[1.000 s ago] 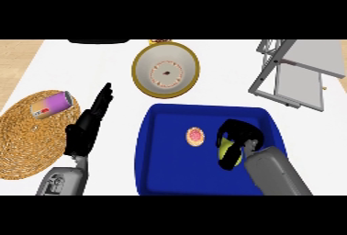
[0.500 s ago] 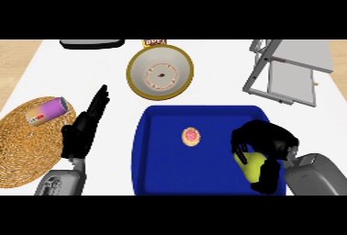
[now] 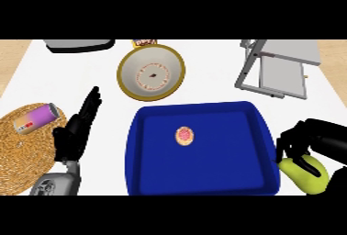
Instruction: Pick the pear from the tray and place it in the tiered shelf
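Pretty much the whole view is taken up by a white counter top point(image 3: 203, 59), plain and matte, seen steeply from above. Past its left edge a strip of tan, wood-toned surface point(image 3: 9, 48) can be made out, and the same tan point(image 3: 337, 59) is picked up again past the right edge. Whether that's floor or more furniture can't be told. A dark grey boxy thing point(image 3: 78, 45) is cut off at the far edge. Everything's lit evenly, with only soft shadows thrown on the white.

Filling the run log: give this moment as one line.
phase: pear held | right hand: shut on pear, past tray right rim | left hand: open, left of tray | tiered shelf: pear not yet in
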Available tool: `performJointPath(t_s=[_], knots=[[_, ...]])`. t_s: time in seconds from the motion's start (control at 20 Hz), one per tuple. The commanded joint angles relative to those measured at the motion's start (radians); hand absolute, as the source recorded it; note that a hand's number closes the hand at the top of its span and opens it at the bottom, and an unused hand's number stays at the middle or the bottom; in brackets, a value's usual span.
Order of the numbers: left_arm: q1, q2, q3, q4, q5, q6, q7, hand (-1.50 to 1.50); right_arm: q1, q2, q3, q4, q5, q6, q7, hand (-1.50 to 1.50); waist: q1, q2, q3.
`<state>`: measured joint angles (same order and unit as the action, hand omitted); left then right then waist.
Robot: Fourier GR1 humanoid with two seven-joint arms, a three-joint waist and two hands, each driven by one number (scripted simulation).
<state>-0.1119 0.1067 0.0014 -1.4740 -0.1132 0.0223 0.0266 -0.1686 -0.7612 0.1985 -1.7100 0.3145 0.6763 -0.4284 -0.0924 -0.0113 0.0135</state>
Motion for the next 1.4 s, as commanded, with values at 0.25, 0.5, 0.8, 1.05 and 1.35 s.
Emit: performJointPath(t_s=[0.25,0.5,0.8,1.05,1.35], knots=[[0.028,0.029,0.016,-0.016,0.015,-0.026,-0.021,0.00,0.136,-0.257,-0.310,0.184,-0.302,0.056,-0.473,1.50,0.016,0.006,-0.005],[-0.027,0.008,-0.011,-0.011,0.000,-0.020,0.014,0.00,0.153,-0.402,-0.456,0.340,-0.422,0.061,-0.588,1.50,0.037,0.012,-0.007],[-0.024,-0.005,-0.030,-0.012,0.001,-0.032,-0.004,0.00,0.173,-0.458,-0.535,0.514,-0.555,0.061,-0.637,1.50,0.072,0.013,-0.009],[-0.055,-0.006,-0.042,0.013,-0.012,-0.036,0.005,0.00,0.099,-0.519,-0.554,0.625,-0.604,0.042,-0.616,1.50,0.108,0.021,-0.010],[-0.055,-0.033,-0.073,-0.014,-0.013,-0.039,0.036,0.00,-0.007,-0.591,-0.528,0.706,-0.687,0.075,-0.506,1.50,0.139,0.021,-0.011]])
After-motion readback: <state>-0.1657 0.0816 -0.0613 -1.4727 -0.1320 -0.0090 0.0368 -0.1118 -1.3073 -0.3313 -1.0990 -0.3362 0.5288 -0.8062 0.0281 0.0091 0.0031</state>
